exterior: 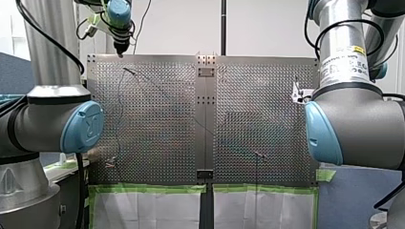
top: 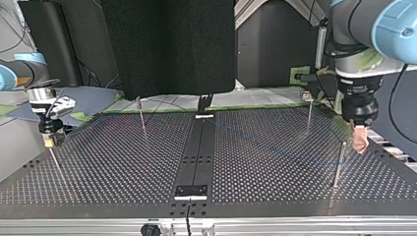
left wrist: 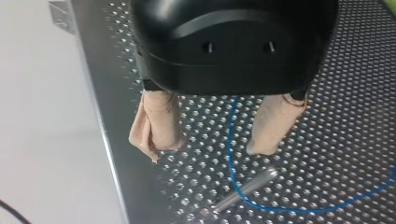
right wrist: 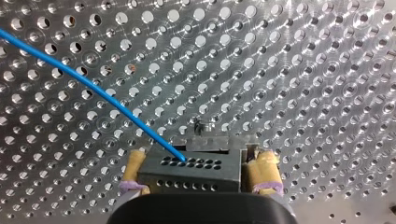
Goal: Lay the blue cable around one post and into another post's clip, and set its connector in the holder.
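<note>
Cable [left wrist: 231, 154] on table [left wrist: 345, 116] between left gripper's [left wrist: 214, 147] fingers, post [left wrist: 247, 189] just ahead; connector [right wrist: 196, 175] between right gripper's [right wrist: 200, 157] fingers, at top view's left.

The blue cable [right wrist: 98, 90] is thin and crosses the perforated plate at a slant. It ends in the hole-studded face of a dark grey connector [right wrist: 189, 175], a small block clamped between the pads of my right gripper [right wrist: 200, 158] close over the plate. In the left wrist view the cable lies on the plate and bends in a wide curve beside a slim upright metal post [left wrist: 250, 186], whose foot stands on the bend's outer side; whether they touch cannot be told
</note>
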Controlling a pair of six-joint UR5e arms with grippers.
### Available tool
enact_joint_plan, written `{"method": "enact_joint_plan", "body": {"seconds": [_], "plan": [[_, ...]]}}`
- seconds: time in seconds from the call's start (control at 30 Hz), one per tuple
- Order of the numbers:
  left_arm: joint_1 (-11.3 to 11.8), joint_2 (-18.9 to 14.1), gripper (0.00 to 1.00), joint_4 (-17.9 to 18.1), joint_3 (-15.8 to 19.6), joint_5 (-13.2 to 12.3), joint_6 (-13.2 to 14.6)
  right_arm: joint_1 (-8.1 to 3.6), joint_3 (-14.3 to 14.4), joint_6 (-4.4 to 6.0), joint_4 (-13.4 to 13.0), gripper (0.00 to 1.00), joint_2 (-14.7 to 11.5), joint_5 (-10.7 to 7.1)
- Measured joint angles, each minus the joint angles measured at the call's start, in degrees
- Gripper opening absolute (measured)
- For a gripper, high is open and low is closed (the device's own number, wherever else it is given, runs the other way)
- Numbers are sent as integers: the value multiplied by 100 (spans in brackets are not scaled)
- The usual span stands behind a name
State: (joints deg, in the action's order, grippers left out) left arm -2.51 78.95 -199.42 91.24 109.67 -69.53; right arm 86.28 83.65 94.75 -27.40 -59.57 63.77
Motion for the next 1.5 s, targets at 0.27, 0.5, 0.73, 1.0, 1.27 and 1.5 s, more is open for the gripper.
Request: {"method": "enact_joint_plan", "body": {"seconds": [0.27,0.5,0.73,1.0,1.27,1.5], "plan": [[37,0,100,320,0,-311,-433,0,0,0,0,82,0,0],[69,0,100,323,0,-198,-786,0,0,0,0,82,0,0],[95,0,100,305,1,-160,-1215,0,0,0,0,82,0,0],[116,-1,100,282,3,-155,-1487,0,0,0,0,82,0,0],[124,-3,100,280,3,-160,-1501,0,1,0,0,82,0,0],[126,-5,100,280,1,-161,-1502,0,0,0,0,82,0,0]]}}
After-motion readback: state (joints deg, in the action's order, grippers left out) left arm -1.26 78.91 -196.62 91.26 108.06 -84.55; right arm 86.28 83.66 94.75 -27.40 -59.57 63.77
